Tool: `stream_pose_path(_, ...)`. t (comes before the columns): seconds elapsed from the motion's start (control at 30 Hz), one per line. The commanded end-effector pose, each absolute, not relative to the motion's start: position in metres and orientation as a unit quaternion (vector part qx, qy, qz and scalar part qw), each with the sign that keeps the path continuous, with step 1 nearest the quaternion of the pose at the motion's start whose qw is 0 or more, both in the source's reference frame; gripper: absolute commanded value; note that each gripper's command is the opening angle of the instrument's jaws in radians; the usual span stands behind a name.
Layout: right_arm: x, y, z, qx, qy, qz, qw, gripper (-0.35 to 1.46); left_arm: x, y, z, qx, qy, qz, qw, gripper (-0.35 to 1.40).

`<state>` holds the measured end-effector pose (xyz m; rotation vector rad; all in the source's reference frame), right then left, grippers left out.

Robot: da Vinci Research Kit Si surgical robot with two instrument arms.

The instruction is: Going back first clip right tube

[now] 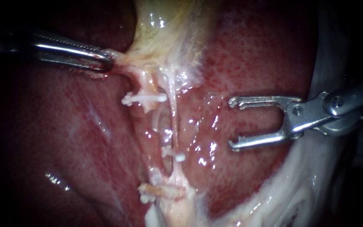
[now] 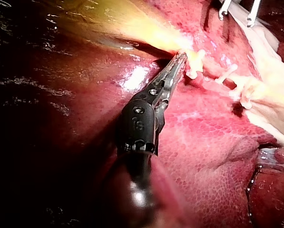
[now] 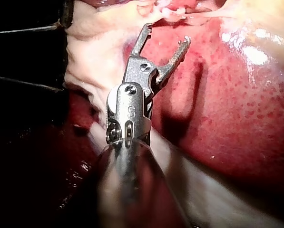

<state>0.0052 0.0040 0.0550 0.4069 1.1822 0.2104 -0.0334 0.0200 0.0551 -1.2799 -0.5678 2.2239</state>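
My left instrument [image 1: 106, 61] comes in from the left, its jaws shut on pale tissue at the gallbladder's [image 1: 169, 29] lower end, pulling it leftward; the left wrist view shows the same grip [image 2: 180, 59]. Two thin tubes run down from there. The left tube carries a white clip [image 1: 143, 98]. On the right tube [image 1: 174, 120] sits a small white clip [image 1: 175, 155]. A third clip [image 1: 160, 191] lies lower down. My right instrument [image 1: 232, 124] stands to the right of the tubes, jaws open and empty, apart from the tissue, as the right wrist view confirms [image 3: 166, 34].
Red liver [image 1: 253, 63] surrounds the tubes on both sides. Pale white tissue [image 1: 299, 185] runs along the lower right under my right instrument's shaft. The right instrument's open tips [image 2: 237, 12] show beyond the clips in the left wrist view.
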Motion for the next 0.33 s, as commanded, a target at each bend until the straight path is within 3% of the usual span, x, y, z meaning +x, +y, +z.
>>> stream_pose_path(0.03, 0.0051, 0.0040, 0.0550, 0.190, 0.552, 0.099, 0.806, 0.50, -0.0334, 0.0200, 0.0552, -0.471, -0.212, 0.818, 0.255, -0.35)
stream_pose_path(0.33, 0.0054, 0.0035, 0.0552, 0.190, 0.543, 0.094, 0.813, 0.50, -0.0331, 0.0202, 0.0548, -0.471, -0.214, 0.817, 0.255, -0.35)
